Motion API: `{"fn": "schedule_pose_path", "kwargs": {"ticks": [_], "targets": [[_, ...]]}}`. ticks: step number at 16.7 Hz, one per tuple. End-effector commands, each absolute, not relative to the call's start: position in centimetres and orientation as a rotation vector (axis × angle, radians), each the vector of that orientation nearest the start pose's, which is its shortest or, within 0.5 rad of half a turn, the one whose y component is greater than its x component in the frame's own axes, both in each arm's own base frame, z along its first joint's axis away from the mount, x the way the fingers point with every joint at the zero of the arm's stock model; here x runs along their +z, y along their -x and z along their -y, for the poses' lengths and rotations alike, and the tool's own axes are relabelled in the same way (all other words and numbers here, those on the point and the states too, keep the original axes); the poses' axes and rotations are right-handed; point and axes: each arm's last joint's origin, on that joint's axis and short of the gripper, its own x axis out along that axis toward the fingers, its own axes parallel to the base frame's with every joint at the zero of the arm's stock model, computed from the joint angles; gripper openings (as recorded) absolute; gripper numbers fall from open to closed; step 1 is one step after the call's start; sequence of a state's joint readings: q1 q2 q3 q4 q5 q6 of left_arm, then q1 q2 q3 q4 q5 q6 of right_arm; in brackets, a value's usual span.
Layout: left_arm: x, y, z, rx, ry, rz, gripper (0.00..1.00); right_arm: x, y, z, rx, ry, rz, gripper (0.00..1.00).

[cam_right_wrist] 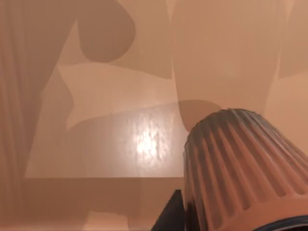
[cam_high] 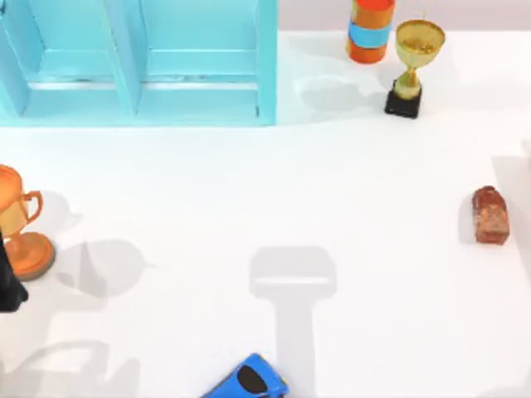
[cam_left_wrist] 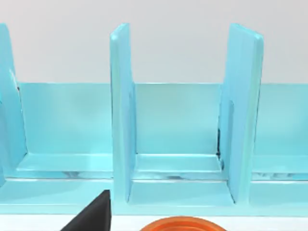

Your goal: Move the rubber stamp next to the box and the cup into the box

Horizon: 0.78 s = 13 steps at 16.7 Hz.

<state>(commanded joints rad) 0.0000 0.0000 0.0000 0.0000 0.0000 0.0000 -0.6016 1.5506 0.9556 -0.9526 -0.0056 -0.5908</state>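
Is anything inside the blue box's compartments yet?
No cup or stamp there. From the top and left wrist views, the visible compartments of the blue box hold nothing. Its left end is cut off, so unseen. The rubber stamp lies far right; the cup is by the right wrist camera.

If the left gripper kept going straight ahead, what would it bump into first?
Probably the blue box: the left wrist view faces its open compartments, beyond the orange trophy rim. Depth is unclear.

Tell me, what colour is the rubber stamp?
The rubber stamp is mottled reddish-brown, clearest in the top view.
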Motion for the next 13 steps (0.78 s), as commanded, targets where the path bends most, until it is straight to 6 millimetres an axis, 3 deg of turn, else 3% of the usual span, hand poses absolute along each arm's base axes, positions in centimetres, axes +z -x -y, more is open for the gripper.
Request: {"fn": "schedule_pose_path", "kwargs": {"ticks": [10,13], "targets": [[16.00,-10.57,0.12,0.000,0.000,0.000,1.00,17.71,-21.46,14.56,-0.015,-0.002,-1.548,0.98],[16.00,-10.57,0.12,0.000,0.000,0.000,1.00,17.71,-21.46,14.56,-0.015,-0.002,-1.548,1.00]]}}
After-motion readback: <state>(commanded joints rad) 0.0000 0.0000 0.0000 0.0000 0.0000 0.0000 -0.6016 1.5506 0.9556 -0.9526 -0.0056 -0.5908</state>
